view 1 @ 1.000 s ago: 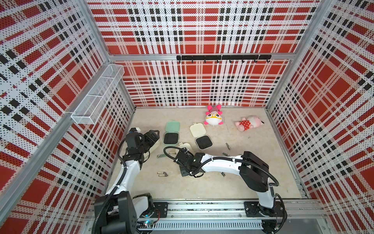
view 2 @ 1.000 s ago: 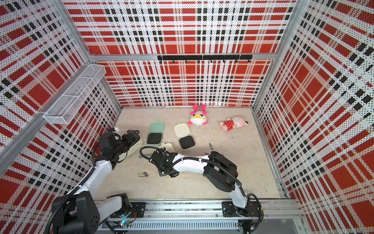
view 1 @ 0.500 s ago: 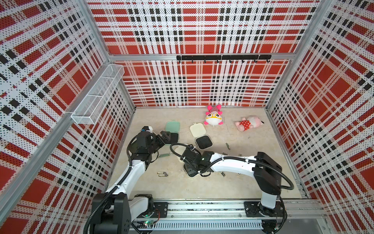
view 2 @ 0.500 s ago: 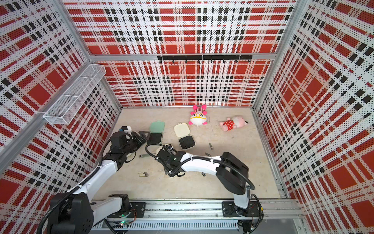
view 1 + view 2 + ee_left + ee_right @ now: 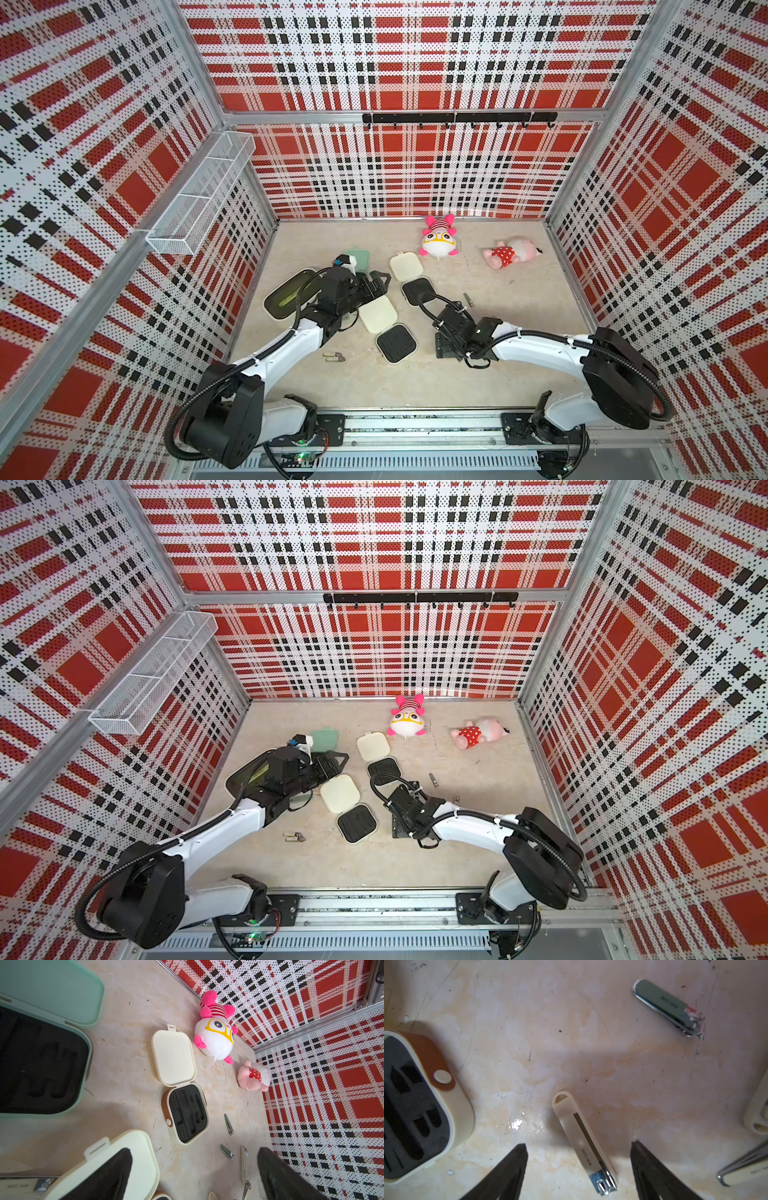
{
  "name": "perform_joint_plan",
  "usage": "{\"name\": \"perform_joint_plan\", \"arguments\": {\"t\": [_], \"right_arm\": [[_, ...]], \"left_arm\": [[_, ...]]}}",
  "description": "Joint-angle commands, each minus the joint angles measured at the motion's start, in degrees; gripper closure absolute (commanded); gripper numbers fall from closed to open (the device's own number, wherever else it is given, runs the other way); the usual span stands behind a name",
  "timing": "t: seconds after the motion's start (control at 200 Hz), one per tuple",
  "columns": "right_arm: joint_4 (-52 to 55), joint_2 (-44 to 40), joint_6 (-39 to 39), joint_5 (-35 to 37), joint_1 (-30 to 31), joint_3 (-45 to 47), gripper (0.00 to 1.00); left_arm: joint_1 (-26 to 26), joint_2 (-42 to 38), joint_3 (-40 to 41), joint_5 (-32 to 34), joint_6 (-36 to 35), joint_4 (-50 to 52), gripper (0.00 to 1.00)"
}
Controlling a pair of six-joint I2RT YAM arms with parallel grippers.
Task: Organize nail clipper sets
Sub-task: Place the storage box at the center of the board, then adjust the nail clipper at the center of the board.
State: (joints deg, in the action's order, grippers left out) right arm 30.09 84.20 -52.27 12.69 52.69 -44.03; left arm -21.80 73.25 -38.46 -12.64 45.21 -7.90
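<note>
Right claw [image 5: 578,1144] stands spread wide just above the desk [image 5: 571,1043], a cream-handled clipper [image 5: 583,1126] lying loose between its fingers, near an open cream case [image 5: 460,1113]. Left claw [image 5: 193,1149] gapes wide too, one finger over a second cream case [image 5: 143,1159], with the mint case [image 5: 62,997] open beside it.

The right gripper [image 5: 578,1144] stands spread, its two dark fingers [image 5: 512,1169] entering from one frame edge. A cream clipper [image 5: 583,1142] lies flat on the table [image 5: 591,1053] between them, its metal jaw end toward the gripper, touching neither finger. A green clipper [image 5: 668,1007] lies well apart, near a far corner of the frame. At the opposite side edge sits a cream case [image 5: 421,1103], open, with a black slotted insert and a brown strap [image 5: 436,1064] bearing a cream snap. Cut off at the other side edge are a cream slotted piece [image 5: 758,1118] and a cream-and-metal tool [image 5: 745,1169].
</note>
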Motion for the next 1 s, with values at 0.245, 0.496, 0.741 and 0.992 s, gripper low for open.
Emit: {"name": "perform_joint_plan", "arguments": {"t": [0.245, 0.496, 0.741, 0.992], "right_arm": [[-5.49, 1.13, -3.66, -3.77, -0.22, 2.66, 0.17], [-3.46, 3.02, -5.34, -2.91, 0.84, 1.10, 0.27], [5.66, 9.19, -4.96, 6.05, 0.83, -6.62, 0.25], [8.02, 11.86, -4.50, 9.02, -0.69, -8.17, 0.33]], "left_arm": [[-0.68, 1.26, -1.80, 1.18, 0.84, -2.61, 0.02], [-0.33, 0.84, -1.12, 0.82, 1.02, -3.19, 0.02], [0.42, 0.24, -0.49, 0.40, 1.11, -3.28, 0.02], [0.85, -0.33, 0.23, 0.19, 1.20, -3.51, 0.02]]}}
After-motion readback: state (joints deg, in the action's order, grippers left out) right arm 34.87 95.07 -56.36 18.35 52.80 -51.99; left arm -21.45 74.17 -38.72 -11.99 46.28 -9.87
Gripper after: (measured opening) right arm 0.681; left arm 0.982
